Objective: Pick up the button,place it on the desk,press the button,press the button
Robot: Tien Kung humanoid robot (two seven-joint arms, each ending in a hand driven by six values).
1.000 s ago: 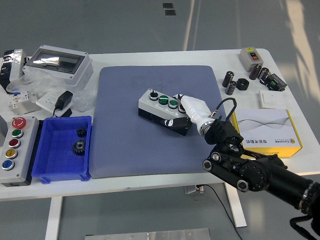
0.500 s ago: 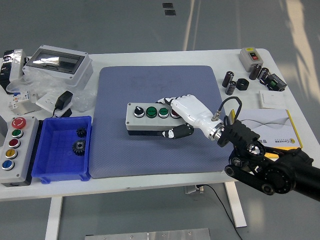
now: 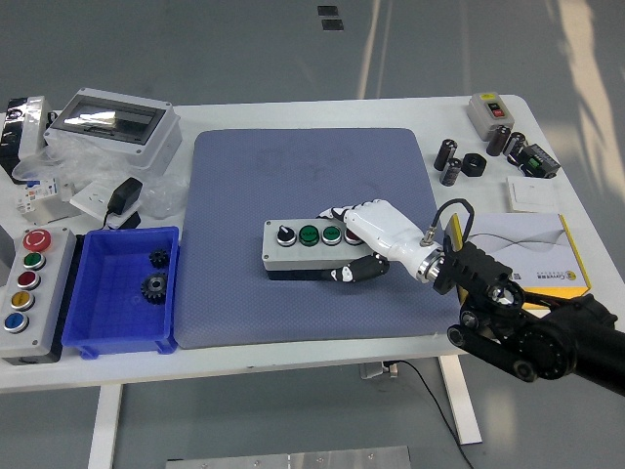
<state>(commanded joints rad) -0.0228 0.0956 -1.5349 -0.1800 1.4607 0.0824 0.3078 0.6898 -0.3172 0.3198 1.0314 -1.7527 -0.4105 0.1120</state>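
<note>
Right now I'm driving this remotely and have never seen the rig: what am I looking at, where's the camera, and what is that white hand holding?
This is one view, from a camera high on the robot, looking forward and down over a white table. The black arm from the right ends in a white five-fingered right hand. It is closed on the right end of a grey button box with green buttons, which sits on the blue mat. The left arm is out of view. To the left are a blue bin holding two gears, and another button box with coloured buttons. To the right lies a yellow and white carton.
</note>
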